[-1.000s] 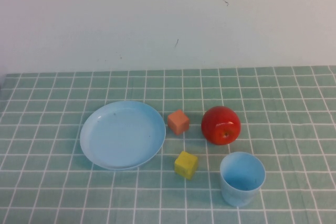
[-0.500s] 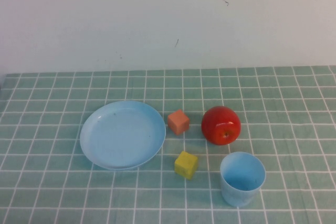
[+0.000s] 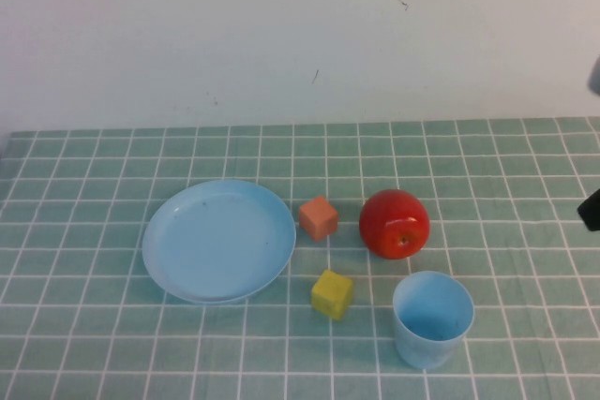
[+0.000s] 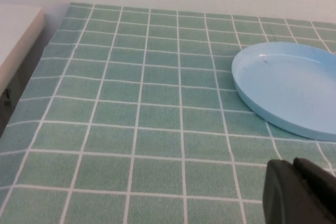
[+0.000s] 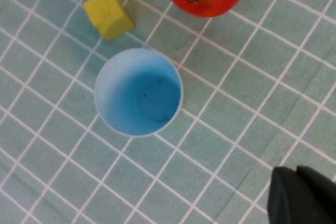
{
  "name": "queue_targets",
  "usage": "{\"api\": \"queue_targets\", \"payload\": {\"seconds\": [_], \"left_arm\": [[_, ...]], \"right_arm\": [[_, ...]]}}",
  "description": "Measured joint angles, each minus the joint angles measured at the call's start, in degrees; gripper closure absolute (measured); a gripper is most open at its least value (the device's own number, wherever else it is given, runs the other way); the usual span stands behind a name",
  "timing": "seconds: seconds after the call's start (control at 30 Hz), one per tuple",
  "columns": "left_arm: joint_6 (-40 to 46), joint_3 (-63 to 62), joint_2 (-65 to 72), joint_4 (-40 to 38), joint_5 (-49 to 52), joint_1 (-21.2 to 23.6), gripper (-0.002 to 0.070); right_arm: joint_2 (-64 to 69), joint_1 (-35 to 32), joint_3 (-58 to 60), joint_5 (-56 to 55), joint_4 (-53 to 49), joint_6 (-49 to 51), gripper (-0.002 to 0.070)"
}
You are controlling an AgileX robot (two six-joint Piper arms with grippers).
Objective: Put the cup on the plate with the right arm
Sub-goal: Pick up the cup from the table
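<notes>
— Bare white wall, green checked cloth over the tabletop [image 3: 112, 344]. Anything happening?

— Just now, yes. A dark piece of the right arm [image 3: 591, 208] has slid in at the right edge of the high view; a moment ago that edge was bare. Nothing on the cloth has shifted.

— So it's starting its reach. Where's the cup [image 3: 432, 318]?

— Upright and empty, near the front, just below the red apple [image 3: 395, 222], with the yellow block [image 3: 332, 293] beside it. The plate [image 3: 218, 241] lies well off to the left, past the orange block [image 3: 319, 218], nothing on it.

— And the right pincer [image 5: 304, 195]?

— Above the cup, off to one side, holding nothing; it's clenched shut. The left pincer [image 4: 299, 192] hangs well above the cloth, off to the left of the plate, same story.

— All still ahead, then.
</notes>
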Motion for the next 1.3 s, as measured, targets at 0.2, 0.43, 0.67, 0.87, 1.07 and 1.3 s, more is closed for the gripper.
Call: {"api": "queue_targets", "payload": {"seconds": [0.2, 0.43, 0.67, 0.87, 1.07, 1.3], "left_arm": [[-0.1, 0.0, 0.0, 0.0, 0.0, 0.0, 0.0678], [-0.1, 0.0, 0.0, 0.0, 0.0, 0.0, 0.0678], [-0.1, 0.0, 0.0, 0.0, 0.0, 0.0, 0.0678], [-0.1, 0.0, 0.0, 0.0, 0.0, 0.0, 0.0678], [0.0, 0.0, 0.0, 0.0, 0.0, 0.0, 0.0678], [0.0, 0.0, 0.0, 0.0, 0.0, 0.0, 0.0678]], "right_arm": [[5.3, 9.2, -1.4, 0.2, -4.7, 3.6, 0.0662], [11.6, 12.5, -1.4, -2.1, -2.1, 4.0, 0.0451], [18.8, 12.6, -1.5, -5.4, -1.0, 4.1, 0.0323], [24.7, 12.7, -1.6, -9.8, -0.1, 3.4, 0.0316], [29.0, 12.7, -1.8, -13.2, 2.2, -1.9, 0.0471], [29.2, 12.7, -6.9, -12.3, 6.1, -2.1, 0.0652]]}}
